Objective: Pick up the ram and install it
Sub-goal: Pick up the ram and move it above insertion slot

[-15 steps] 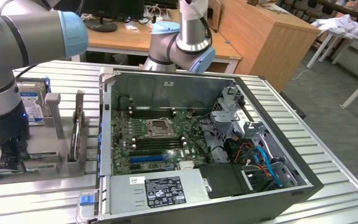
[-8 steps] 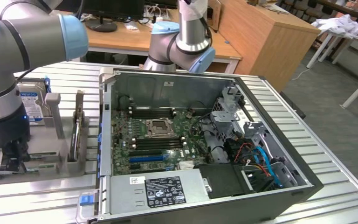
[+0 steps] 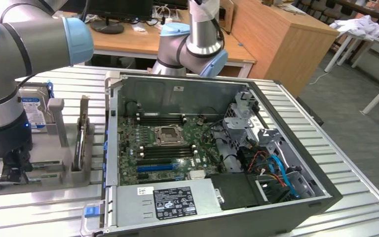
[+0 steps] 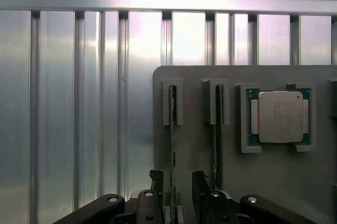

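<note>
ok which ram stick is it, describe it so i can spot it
Find the grey tray on the ribbed table. Two thin sticks stand on edge in its slots beside a square processor chip. The ram is the stick farther from the chip, between the fingers of the open end effector.

Case (image 3: 176, 94): open, I see motherboard (image 3: 127, 143) inside.
Holder (image 4: 192, 145): grey, processor (image 4: 277, 116) seated in corner brackets.
Surface (image 3: 347, 168): ribbed metal, carrying both.

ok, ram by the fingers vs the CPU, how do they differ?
The ram stands on edge in its slot; the CPU lies flat, silver lid up. The ram looks long and thin; the CPU is squarish. The ram runs between the open fingers; the CPU sits apart from them. Both sit on the gray tray.
</note>
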Robot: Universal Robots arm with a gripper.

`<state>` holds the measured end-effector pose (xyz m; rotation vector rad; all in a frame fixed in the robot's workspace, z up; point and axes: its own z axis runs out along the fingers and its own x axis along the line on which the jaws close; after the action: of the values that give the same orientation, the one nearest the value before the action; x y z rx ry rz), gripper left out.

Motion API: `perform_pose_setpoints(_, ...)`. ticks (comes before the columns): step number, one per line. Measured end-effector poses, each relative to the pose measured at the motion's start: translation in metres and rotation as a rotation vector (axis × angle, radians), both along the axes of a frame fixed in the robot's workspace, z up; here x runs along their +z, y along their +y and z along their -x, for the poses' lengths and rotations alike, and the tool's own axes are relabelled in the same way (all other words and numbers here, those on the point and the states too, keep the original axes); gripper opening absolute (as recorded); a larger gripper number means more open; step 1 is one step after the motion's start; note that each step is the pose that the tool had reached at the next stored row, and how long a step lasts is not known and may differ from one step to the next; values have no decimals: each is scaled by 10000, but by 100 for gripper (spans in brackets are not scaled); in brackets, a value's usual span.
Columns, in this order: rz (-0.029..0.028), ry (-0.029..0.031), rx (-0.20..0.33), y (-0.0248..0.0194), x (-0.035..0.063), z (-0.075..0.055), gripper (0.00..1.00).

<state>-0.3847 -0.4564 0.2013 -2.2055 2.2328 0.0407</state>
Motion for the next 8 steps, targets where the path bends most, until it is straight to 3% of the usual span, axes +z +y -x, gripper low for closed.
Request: perform_pose_setpoints(8, -1, -1, 0, -1, -1, -90, 36)
